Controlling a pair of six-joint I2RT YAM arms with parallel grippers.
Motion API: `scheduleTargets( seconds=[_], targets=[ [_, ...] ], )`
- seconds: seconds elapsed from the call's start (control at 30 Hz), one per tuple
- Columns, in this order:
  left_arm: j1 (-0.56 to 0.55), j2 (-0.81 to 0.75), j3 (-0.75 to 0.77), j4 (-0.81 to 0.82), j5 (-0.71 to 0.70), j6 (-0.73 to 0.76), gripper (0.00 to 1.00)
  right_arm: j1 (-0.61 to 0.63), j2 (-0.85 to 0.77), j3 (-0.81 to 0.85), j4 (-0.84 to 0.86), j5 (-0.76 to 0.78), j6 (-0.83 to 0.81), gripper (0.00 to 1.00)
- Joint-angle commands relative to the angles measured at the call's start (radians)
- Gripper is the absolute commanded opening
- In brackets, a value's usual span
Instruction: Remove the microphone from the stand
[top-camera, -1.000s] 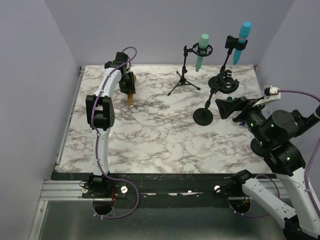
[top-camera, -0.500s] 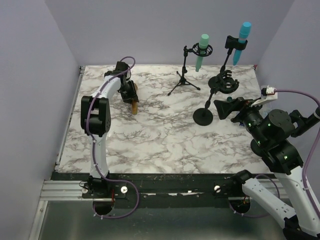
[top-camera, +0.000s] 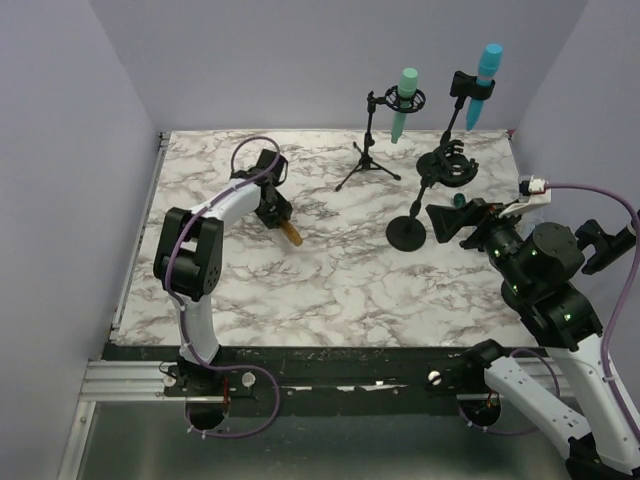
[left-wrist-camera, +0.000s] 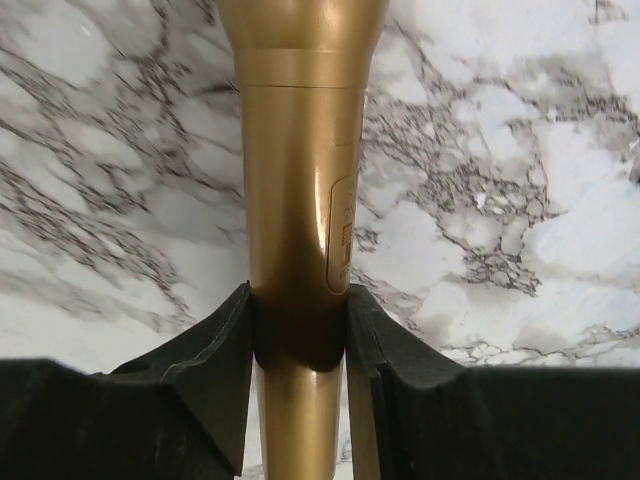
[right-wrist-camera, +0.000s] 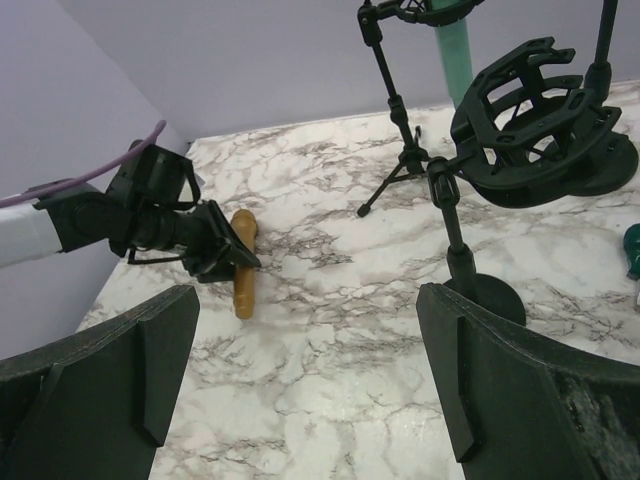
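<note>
My left fingers (top-camera: 277, 216) are clamped on the gold microphone (top-camera: 290, 233), in the left half of the marble counter (top-camera: 320, 300). In my left wrist view the two black pads press its barrel from either side, and the wider part of its body runs away from me over the veined surface. The gold microphone sits low along the counter, well apart from every stand; I cannot tell whether it rests on the marble.

To the right, near the back edge, a small tripod stand (top-camera: 368, 160) holds a green microphone (top-camera: 404, 100) in a ring mount. Beside it, a stand with a round base (top-camera: 405, 233) leans its bare shock mount (top-camera: 447, 165) up and to the right, with no microphone in it. Behind that, a third stand carries a blue microphone (top-camera: 482, 80) in a clip, near the back right corner.

My right fingers (top-camera: 450, 218) are spread wide, with only air between them, just right of the round base. From the right wrist view they frame the bare shock mount and, far off, the gold microphone in my left grip.
</note>
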Motion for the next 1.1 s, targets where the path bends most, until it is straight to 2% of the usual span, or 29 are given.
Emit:
scheduleTargets(
  seconds=[0.0, 0.17, 0.3, 0.53, 0.7, 0.8, 0.9, 1.07],
  targets=[
    [-0.084, 0.021, 0.009, -0.006, -0.112, -0.130, 0.13, 0.005, -0.020, -0.014, 0.011, -0.003, 0.015, 1.00],
    [-0.099, 0.000, -0.064, 0.006, -0.132, -0.188, 0.14, 0.006, -0.026, -0.014, 0.000, 0.005, 0.007, 1.00],
    [-0.126, -0.001, -0.070, -0.025, -0.195, -0.170, 0.24, 0.005, -0.032, -0.019, -0.002, 0.006, 0.009, 1.00],
    [-0.133, -0.004, -0.102, -0.004, -0.194, -0.169, 0.40, 0.006, -0.033, -0.037, 0.007, -0.008, 0.020, 1.00],
    [-0.133, -0.008, -0.104, 0.006, -0.185, -0.166, 0.47, 0.006, -0.038, -0.038, 0.002, -0.005, 0.020, 1.00],
    [-0.133, -0.013, -0.101, 0.005, -0.182, -0.164, 0.58, 0.005, -0.038, -0.035, -0.002, -0.003, 0.020, 1.00],
    [-0.133, -0.029, -0.101, 0.005, -0.186, -0.161, 0.76, 0.005, -0.039, -0.036, -0.005, -0.003, 0.023, 1.00],
    [-0.133, -0.066, -0.103, 0.006, -0.195, -0.143, 0.87, 0.005, -0.034, -0.029, -0.016, -0.003, 0.024, 1.00]
  ],
)
